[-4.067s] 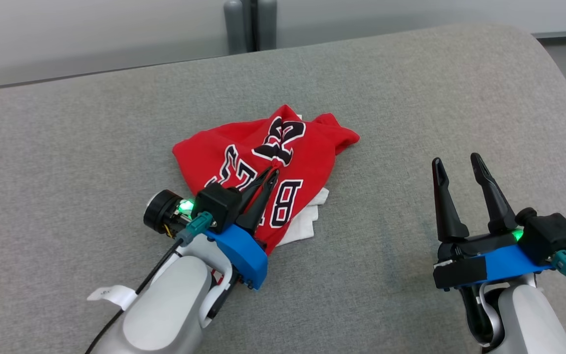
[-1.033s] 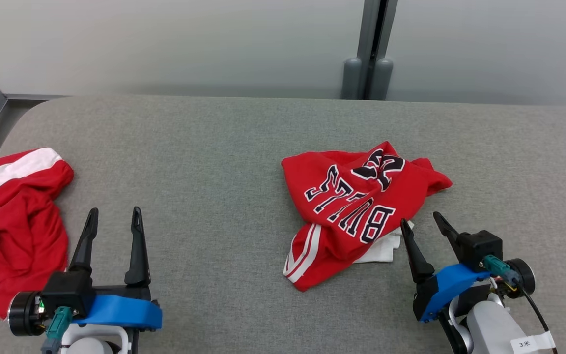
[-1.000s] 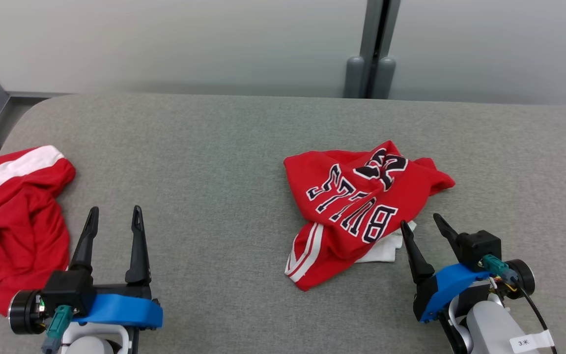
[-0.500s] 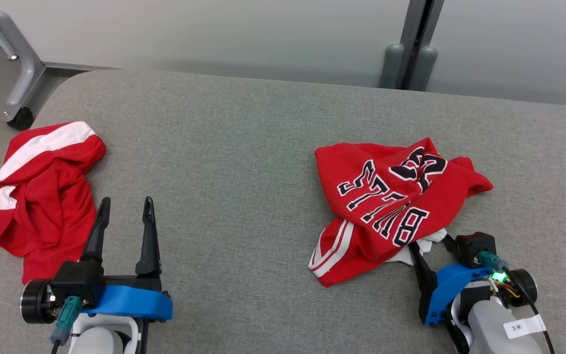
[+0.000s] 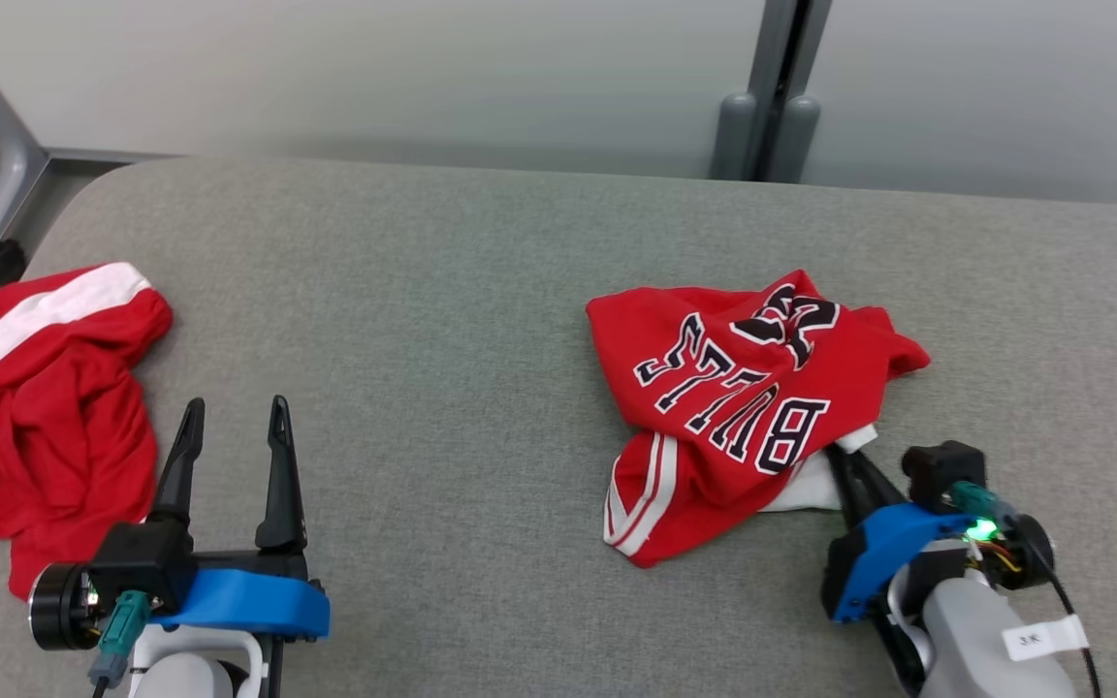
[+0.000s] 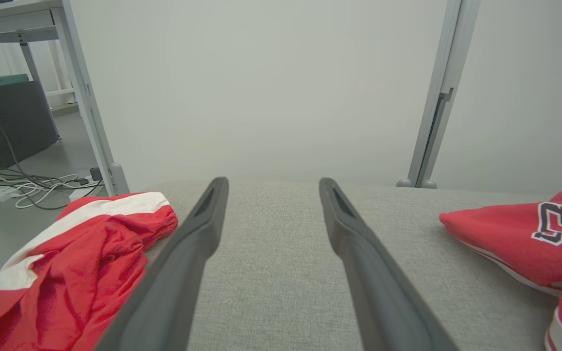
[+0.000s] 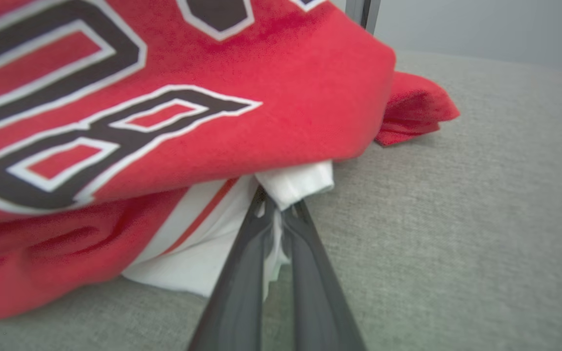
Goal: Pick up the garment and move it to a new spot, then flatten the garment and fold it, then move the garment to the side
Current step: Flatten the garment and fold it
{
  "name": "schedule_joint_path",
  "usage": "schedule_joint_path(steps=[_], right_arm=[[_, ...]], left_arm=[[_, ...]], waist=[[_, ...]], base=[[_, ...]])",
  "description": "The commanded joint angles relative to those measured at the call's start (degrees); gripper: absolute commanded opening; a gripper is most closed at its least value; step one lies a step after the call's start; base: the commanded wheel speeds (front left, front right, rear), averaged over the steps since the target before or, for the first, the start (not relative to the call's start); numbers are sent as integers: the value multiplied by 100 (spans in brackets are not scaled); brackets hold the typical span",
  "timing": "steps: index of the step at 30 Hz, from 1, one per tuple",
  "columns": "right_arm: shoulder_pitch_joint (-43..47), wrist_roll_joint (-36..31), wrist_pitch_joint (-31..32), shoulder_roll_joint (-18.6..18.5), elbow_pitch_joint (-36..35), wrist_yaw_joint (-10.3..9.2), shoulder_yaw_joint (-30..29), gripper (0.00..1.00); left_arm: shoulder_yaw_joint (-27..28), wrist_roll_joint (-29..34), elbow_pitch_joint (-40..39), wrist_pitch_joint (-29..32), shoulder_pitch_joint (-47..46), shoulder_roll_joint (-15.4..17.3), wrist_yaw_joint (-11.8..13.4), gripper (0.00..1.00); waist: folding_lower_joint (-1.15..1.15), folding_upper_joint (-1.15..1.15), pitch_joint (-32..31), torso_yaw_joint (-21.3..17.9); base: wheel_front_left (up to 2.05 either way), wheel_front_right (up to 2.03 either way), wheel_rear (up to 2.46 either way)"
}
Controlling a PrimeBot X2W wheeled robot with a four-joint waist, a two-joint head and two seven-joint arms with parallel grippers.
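Grey padded surface [image 5: 442,291], pale wall [image 5: 374,68] and post [image 5: 772,87] behind
Crumpled red jersey [image 5: 733,388] at 3 o'clock; right gripper [image 5: 847,458], at its 5 o'clock, clenched on its white hem [image 7: 295,183]; left gripper [image 5: 235,405] spread, empty, at 7 o'clock

the jersey [image 5: 714,368] is soft red knit cloth, matt and slightly fuzzy, with flat printed dark letters edged in white. a white cloth layer [image 7: 295,185] under the jersey's near edge looks thinner and smoother. the pad [image 5: 423,320] beneath the jersey is coarse grey woven fabric, matt. far left of the jersey, a second garment [image 5: 54,417] is the same matt red cloth with a white band. also left of the jersey, the left gripper [image 5: 236,405] has fingers [image 6: 373,282] of matt dark plastic on a smooth blue plastic mount [image 5: 248,606]. behind the jersey, the post [image 5: 762,97] looks like smooth grey painted metal.
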Motion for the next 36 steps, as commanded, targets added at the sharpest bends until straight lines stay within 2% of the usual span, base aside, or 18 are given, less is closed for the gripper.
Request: schedule_joint_path(steps=[1,13,17,19,23,27,36], right_arm=[[148,-50,-4,-85,-122,-1,-139,0],[1028,-77,-4,-716,-1263,-1,-1357,0],[1286,-121,-4,-801,-1430,-1,-1691,0],[1386,-131,-4,-710,-1492,-1,-1678,0],[1548,5,-4,-523,-1656,-1,-1405,0],[1523,204,30,-239,-2002,-1,-671,0],[1114,921,168,-29,-2449,-1,994,0]], left_arm=[[19,25,21,-15,59,8,-18,100],[40,29,-17,-15,319,-30,-7,100],[37,34,12,-15,355,-38,-21,100],[49,44,26,-15,392,-41,-26,100],[82,47,43,-15,436,-44,-33,100],[66,52,35,-15,434,-49,-37,100],[62,76,40,-15,313,-51,-46,100]], waist=[[-1,0,-115,-133],[-1,0,-345,-451],[-1,0,-400,-446],[-1,0,-431,-437],[-1,0,-484,-424],[-1,0,-501,-409],[-1,0,-463,-199]], base=[[0,0,0],[0,0,0],[0,0,0],[0,0,0],[0,0,0],[0,0,0],[0,0,0]])
